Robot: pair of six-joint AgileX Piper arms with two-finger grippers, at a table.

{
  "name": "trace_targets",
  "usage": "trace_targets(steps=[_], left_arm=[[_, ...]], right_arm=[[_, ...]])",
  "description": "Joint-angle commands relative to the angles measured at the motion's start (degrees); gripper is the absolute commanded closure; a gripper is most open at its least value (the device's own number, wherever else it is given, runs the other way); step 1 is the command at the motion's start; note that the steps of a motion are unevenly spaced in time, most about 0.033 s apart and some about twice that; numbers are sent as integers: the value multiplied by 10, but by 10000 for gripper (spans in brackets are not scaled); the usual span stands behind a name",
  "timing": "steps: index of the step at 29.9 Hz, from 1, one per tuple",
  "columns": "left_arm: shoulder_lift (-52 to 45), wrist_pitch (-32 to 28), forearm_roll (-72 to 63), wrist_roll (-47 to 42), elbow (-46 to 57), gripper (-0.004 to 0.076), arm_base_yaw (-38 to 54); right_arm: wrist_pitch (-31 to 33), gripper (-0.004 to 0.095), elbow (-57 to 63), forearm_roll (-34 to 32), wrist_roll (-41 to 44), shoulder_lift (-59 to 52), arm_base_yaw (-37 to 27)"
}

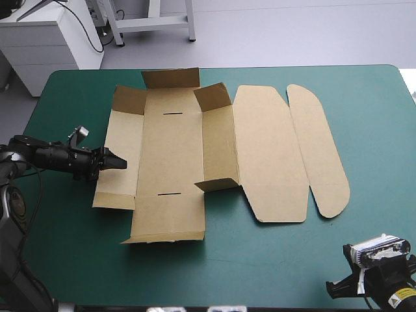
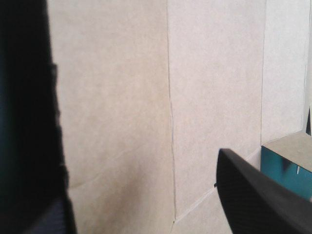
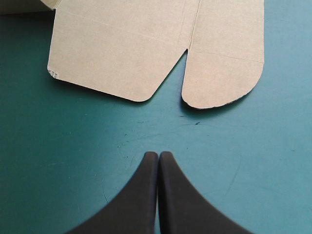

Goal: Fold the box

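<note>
At the middle of a table with a teal-green cover (image 1: 338, 234) lies the box (image 1: 172, 149), a cut sheet of plain brown cardboard, spread almost flat. Its long base panel runs from the far side toward the near edge. The wide lid panel and a rounded tuck flap lie flat to the right of it. Only some parts stand up: the right side wall, the far end flap and three short corner tabs are lifted part way. The left side wall lies flat, so the folding looks barely begun. Raising the walls fully and tucking the tabs appear to be still ahead.

The left gripper (image 1: 116, 162), two broad black fin-shaped fingers, sits low at the box's left edge, its tip over the left wall panel. Its wrist camera shows the fingers well apart with bare board ahead of them, gripping nothing. The right gripper (image 3: 158, 160) hangs over bare cover near the table's near right corner, apart from the box, with its fingers pressed together in a point and nothing held.

No brand, label or writing can be read on the board. Two thin slots are its only marks, one near each end of the base panel.
</note>
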Motion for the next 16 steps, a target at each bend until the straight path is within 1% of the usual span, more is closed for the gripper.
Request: trace_targets(steps=[1, 6, 11, 14, 15, 16], left_arm=[[-16, 49, 1, -17, -6, 274, -17], [-16, 49, 29, -45, -6, 353, -17], [-16, 49, 35, -54, -6, 474, -17], [-16, 49, 35, -59, -6, 583, -17], [-16, 49, 33, -59, -6, 638, -17], [-16, 49, 32, -59, -6, 673, -17]], right_arm=[[-35, 922, -12, 4, -1, 8, 0], [-35, 922, -12, 4, -1, 8, 0], [-35, 922, -12, 5, -1, 8, 0], [-35, 922, -12, 5, -1, 8, 0], [-35, 922, -12, 5, -1, 8, 0], [-35, 922, -12, 5, -1, 8, 0]])
